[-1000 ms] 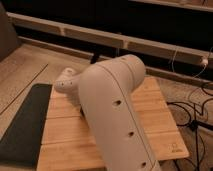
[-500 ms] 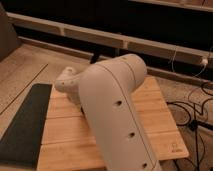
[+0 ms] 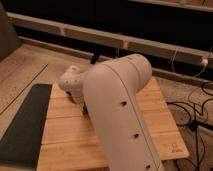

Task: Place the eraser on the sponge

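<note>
My large white arm (image 3: 117, 110) fills the middle of the camera view and covers much of the wooden table (image 3: 155, 120). Its rounded wrist section (image 3: 70, 80) pokes out at the upper left of the arm, over the table's back left part. Just below that wrist a small dark part of my gripper (image 3: 80, 102) shows, close above the wood; the rest is behind the arm. Neither the eraser nor the sponge shows in this view; they are hidden or out of view.
A dark mat (image 3: 25, 120) lies along the table's left side. Black cables (image 3: 192, 112) trail on the floor at the right. A long rail and dark shelving (image 3: 100, 37) run behind the table.
</note>
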Controlling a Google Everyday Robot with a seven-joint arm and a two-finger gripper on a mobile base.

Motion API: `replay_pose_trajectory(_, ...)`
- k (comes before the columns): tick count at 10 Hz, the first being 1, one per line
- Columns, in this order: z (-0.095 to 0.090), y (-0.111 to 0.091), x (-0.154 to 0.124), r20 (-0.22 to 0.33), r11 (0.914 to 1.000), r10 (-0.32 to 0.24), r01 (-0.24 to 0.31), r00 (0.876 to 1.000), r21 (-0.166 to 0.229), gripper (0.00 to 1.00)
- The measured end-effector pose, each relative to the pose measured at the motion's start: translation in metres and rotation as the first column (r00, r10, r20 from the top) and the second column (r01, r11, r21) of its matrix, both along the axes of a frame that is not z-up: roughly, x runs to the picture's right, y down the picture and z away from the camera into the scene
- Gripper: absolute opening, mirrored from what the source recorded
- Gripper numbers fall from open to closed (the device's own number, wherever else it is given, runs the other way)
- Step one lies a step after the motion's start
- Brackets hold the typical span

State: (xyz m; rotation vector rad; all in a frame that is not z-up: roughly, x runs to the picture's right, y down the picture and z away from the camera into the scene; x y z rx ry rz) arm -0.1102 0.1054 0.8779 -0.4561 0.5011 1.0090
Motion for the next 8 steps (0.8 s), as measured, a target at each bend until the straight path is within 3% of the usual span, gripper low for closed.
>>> replay_pose_trajectory(2,0.0024,0.0019,-0.0091,0.046,1.0000,-0.008,0.008,0.999,-0.003,0.40)
replay_pose_trajectory(6,0.0037,0.0020,-0.0080,0.069,0.9999,-0.010,0.010,0.998,0.000,0.77)
replay_pose_trajectory(8,0.0029,0.0020,-0.0065,0.074,0.9999,-0.015,0.015,0.997,0.002,0.80)
